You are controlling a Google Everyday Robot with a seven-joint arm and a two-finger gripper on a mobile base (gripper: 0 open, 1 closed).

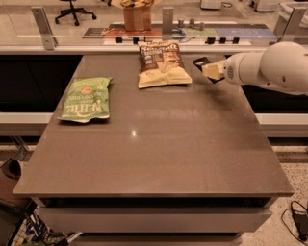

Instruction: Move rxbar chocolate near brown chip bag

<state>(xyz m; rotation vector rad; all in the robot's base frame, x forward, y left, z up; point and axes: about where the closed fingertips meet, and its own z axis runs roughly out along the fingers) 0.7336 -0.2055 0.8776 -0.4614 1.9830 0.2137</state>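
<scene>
The rxbar chocolate (200, 61), a small flat black wrapper, is held at the fingertips of my gripper (210, 70), just above the table's far right part. The gripper is shut on it and reaches in from the right on a white arm (274, 67). The brown chip bag (161, 62), dark brown on top and pale yellow below, lies flat at the back middle of the table. The bar is a short way to the right of the bag and does not touch it.
A green chip bag (86, 98) lies on the left of the grey table (159, 158). Behind the table's far edge runs a counter with metal posts (167, 18) and a brown paper bag (137, 14). An office chair (72, 9) stands far back.
</scene>
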